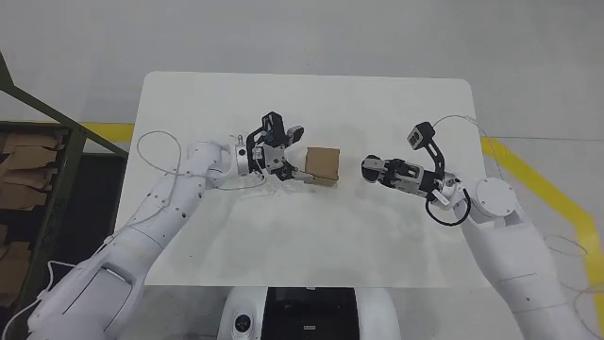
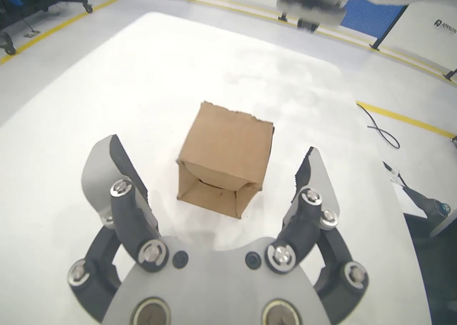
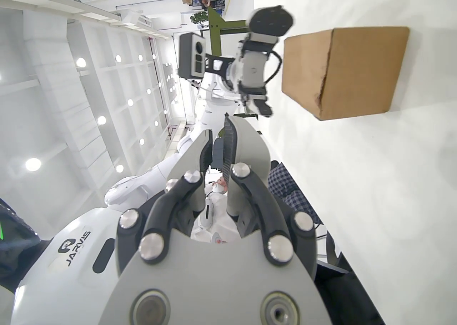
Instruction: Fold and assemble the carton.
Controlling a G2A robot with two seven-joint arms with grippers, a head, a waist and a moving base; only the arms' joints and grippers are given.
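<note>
My left gripper (image 1: 297, 163), spread wide, sat just left of the carton (image 1: 323, 162) at mid-frame on the surface (image 1: 396, 236), facing its half-folded open end, while my right gripper (image 1: 367, 168), nearly closed and empty, stood farther off to its right.

White table (image 1: 396, 236) with rounded corners, small brown cardboard carton (image 1: 323, 161) standing on it near the middle, folded into a box shape, left end showing flaps tucked inward
</note>
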